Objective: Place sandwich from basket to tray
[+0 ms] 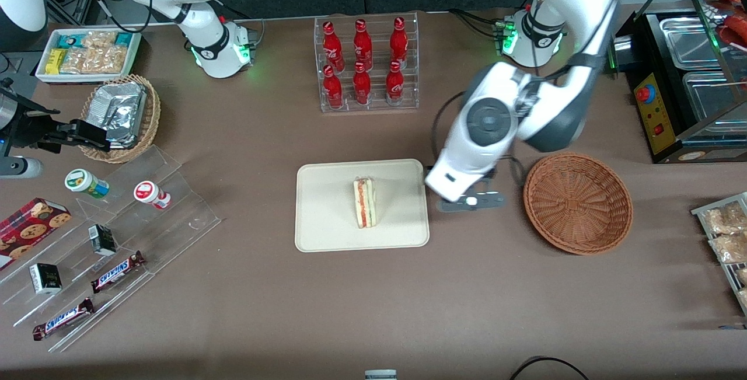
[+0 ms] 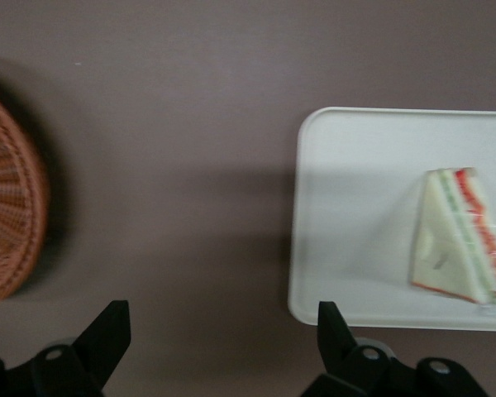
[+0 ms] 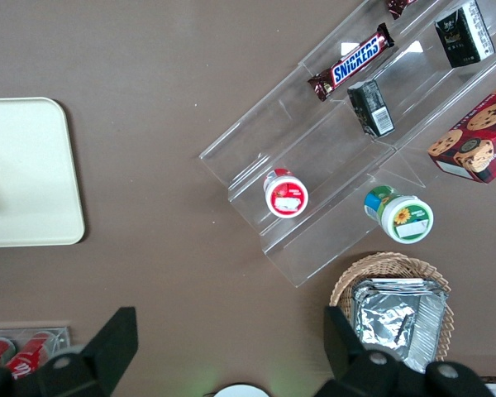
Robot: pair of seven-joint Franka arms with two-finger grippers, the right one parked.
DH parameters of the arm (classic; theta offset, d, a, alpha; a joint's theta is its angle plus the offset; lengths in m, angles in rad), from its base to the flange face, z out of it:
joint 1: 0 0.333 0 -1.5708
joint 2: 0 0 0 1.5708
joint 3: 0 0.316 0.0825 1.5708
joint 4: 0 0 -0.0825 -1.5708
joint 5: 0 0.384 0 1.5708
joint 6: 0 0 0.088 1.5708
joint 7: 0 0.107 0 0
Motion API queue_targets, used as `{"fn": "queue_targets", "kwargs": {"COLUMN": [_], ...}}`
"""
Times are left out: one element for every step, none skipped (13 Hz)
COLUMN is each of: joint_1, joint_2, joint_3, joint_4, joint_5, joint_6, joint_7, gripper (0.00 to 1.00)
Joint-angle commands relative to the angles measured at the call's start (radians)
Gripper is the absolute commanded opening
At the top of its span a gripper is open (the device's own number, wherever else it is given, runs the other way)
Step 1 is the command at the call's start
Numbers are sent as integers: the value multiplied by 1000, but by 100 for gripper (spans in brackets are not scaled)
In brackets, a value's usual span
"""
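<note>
The flat cream-coloured rectangular plastic tray [image 1: 327, 234] lies on the brown table, and the small triangular sandwich of white bread with red and green filling [image 1: 365, 202] rests on it, near its middle. Just beside the tray, between it and the round reddish-brown woven wicker basket [image 1: 578, 204], hangs the left arm's gripper [image 2: 223, 331], above bare tabletop. Its black fingers [image 2: 107, 331] are spread wide with nothing between them.
</note>
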Motion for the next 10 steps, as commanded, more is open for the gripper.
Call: {"fn": "queue_targets", "kwargs": {"joint_1": [113, 159, 209, 268, 327, 358, 391, 430, 445, 457], "joint_2": [-169, -205, -238, -280, -327, -357, -380, -409, -435, -453], "joint_3": [-9, -7, -6, -6, -6, -3, 2, 2, 4, 4], "joint_4": [-240, -280, -313, -345, -369, -374, -368, -367, -365, -347], "joint_5": [-19, -19, -23, -30, -42, -46, -46, -46, -46, -46], "joint_6": [75, 72, 61, 52, 34, 3, -34, -46, -54, -81], "joint_7": [155, 228, 299, 378, 460, 488, 497, 507, 529, 539], "gripper": [100, 100, 100, 100, 100, 100, 100, 100, 100, 100]}}
